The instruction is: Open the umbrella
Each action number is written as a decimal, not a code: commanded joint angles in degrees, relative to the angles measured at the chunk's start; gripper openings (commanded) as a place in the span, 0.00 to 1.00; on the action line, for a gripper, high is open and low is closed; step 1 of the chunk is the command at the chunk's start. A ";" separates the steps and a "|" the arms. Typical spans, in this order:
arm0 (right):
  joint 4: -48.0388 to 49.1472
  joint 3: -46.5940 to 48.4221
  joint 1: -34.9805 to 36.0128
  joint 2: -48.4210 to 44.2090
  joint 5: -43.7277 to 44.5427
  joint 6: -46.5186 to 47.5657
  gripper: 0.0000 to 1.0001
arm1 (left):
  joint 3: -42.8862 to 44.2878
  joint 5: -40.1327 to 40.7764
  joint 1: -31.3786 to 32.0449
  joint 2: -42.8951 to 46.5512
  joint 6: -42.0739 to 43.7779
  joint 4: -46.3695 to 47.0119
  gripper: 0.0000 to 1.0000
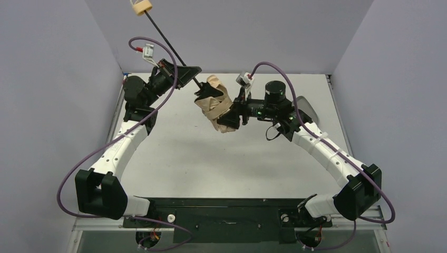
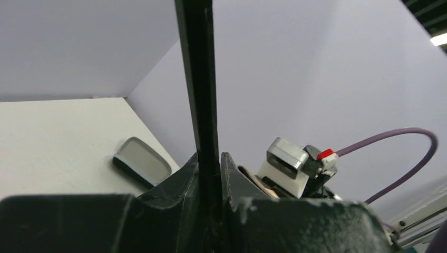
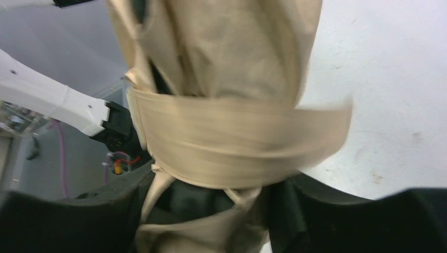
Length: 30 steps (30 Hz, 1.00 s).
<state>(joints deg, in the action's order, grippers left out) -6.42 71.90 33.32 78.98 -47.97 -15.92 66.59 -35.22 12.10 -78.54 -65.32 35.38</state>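
**Umbrella** (image 1: 213, 105): folded, held clear above the tabletop (image 1: 221, 163) between both sets of fingers.

**Hidden or unclear:**
- The shaft (image 1: 166, 37) vanishes at its lower end between the left fingers (image 2: 174, 195).
- The handle (image 1: 142, 7) is partly cut by the overhead view's top edge.
- The right wrist view is blurred, filled by the canopy (image 3: 221, 47) and strap (image 3: 237, 137).
- A grey oval object (image 2: 142, 161) lies beyond the left fingers and cannot be identified.

**Left fingers:** clenched on the thin black shaft, touching it on both sides.

**Right fingers** (image 3: 358, 216): part-spread, grasping the strapped canopy bundle lodged between them.

**Left arm** (image 1: 126, 142): raised, elbow bent, wrist angled toward the right fingers.

**Right arm** (image 1: 321, 147): mirrored, wrist facing the left fingers. The two sets of fingers are near each other but apart.
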 commanded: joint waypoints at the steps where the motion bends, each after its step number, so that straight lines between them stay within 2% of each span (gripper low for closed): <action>1: 0.61 -0.62 -3.35 -4.29 -1.95 2.01 0.60 | 2.88 -0.78 0.10 2.31 12.15 -0.21 0.00; 3: -0.16 -1.07 -6.43 -4.44 -2.08 2.34 0.67 | 4.09 -1.49 1.18 3.05 22.32 -5.43 0.00; 6: -2.77 -1.10 -9.66 -4.70 -2.47 3.87 0.75 | 4.97 -1.66 2.78 4.30 31.82 -13.59 0.00; 12: -8.45 -1.49 -14.72 -6.22 -1.10 8.70 0.76 | 5.06 0.09 7.15 6.69 51.15 -23.66 0.00; 15: -9.32 -1.74 -16.78 -6.37 -0.30 9.05 0.76 | 4.89 1.00 10.48 8.06 64.57 -29.93 0.00; 22: -10.64 -1.31 -18.15 -5.95 0.87 10.90 0.76 | -2.31 5.00 20.71 12.35 80.18 -31.57 0.00; 23: -11.01 -1.05 -18.13 -5.90 0.95 11.44 0.76 | -5.30 9.69 21.62 13.66 83.60 -28.84 0.00; 24: -11.26 -0.88 -18.19 -5.73 1.01 11.75 0.75 | -7.25 12.97 22.54 14.79 83.27 -25.61 0.00; 25: -11.96 -0.57 -18.28 -5.62 1.07 12.37 0.75 | -9.89 18.25 22.36 15.07 81.99 -17.49 0.00; 26: -12.26 -0.38 -18.29 -5.53 1.06 12.65 0.75 | -10.29 19.00 20.45 14.73 78.76 -14.65 0.00; 27: -12.84 -0.14 -18.33 -5.44 0.89 13.13 0.75 | -9.86 17.87 18.30 14.42 77.00 -11.83 0.00; 30: -13.64 0.16 -18.22 -5.37 0.57 14.42 0.73 | -9.59 12.67 17.44 13.42 71.47 -9.95 0.00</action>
<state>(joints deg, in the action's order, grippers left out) -19.81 70.46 15.35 74.24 -47.31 -4.69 55.51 -24.08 32.10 -65.45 9.78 10.44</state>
